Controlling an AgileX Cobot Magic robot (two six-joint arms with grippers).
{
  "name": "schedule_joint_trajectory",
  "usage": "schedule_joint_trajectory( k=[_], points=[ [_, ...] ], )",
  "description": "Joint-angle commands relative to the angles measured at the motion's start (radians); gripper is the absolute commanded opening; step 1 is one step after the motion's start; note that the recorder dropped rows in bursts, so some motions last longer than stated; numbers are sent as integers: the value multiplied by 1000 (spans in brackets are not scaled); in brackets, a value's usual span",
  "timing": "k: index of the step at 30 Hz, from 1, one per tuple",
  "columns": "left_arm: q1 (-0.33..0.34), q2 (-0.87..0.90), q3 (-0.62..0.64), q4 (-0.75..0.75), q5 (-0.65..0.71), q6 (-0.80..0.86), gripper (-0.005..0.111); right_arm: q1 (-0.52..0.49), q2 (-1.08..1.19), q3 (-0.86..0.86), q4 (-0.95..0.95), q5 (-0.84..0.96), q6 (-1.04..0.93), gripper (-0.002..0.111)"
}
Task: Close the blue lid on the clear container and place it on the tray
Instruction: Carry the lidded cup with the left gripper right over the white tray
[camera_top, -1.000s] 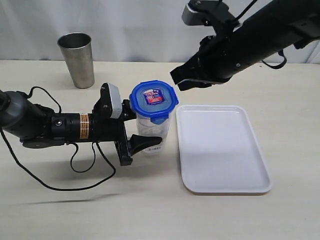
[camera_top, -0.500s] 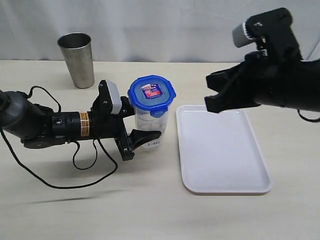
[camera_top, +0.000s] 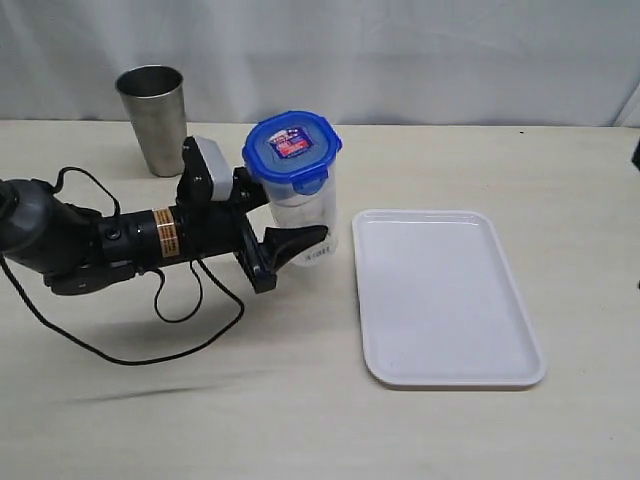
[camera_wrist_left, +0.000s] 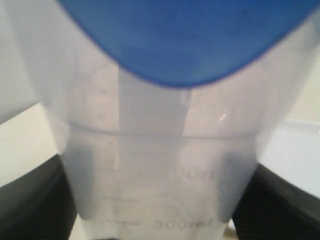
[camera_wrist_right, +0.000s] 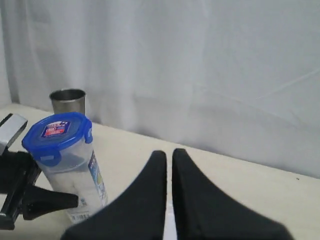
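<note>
On the left of the exterior view, my left gripper (camera_top: 300, 235) stands part-way open and clamps the tall, slightly tapered clear plastic container (camera_top: 312, 212) by its lower body. Seen from the left wrist, its two black fingers (camera_wrist_left: 31, 204) press the transparent wall from either side, with faint moulded graduation marks between them. The container is tilted a little off upright; whether its base touches the pale matt tabletop (camera_top: 300, 420) I cannot tell. A small round bright-blue plastic lid (camera_top: 292, 150) sits on the container's mouth, with a red-and-blue sticker (camera_top: 290, 147) on its top face and one flap (camera_top: 310, 183) folded down at the front; the other flaps I cannot judge. A white barcode label (camera_top: 315, 257) lies near the container's base. A flat white rectangular plastic tray (camera_top: 450, 300), smooth, with rounded corners and a low raised rim, lies near the container on its right, not touching it; the container is not on it. My right gripper (camera_wrist_right: 169, 200) is pressed shut on nothing, its smooth tapered black fingers parted only by a thin seam. An opaque brushed-steel cup (camera_top: 153, 118) stands upright toward the back, well apart from the tray
</note>
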Motion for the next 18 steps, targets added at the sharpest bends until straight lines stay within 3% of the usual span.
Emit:
schedule_joint_trajectory(
  k=[1,5,10,15,18],
  points=[
    [-2,-91,-4,-13,-51,-125,0,2,-114,31,0,-25,60,5],
    [-2,-181,-4,73,68,-316,0,2,-136,62,0,-26,103,5],
    [-14,-197,-31,236,89,-558,0,2,-136,111,0,-26,124,5],
    [-90,-197,-70,303,199,-592,0,2,-136,129,0,-26,124,5],
    [-134,-197,-90,293,191,-559,0,2,-136,129,0,-26,124,5]
  ],
)
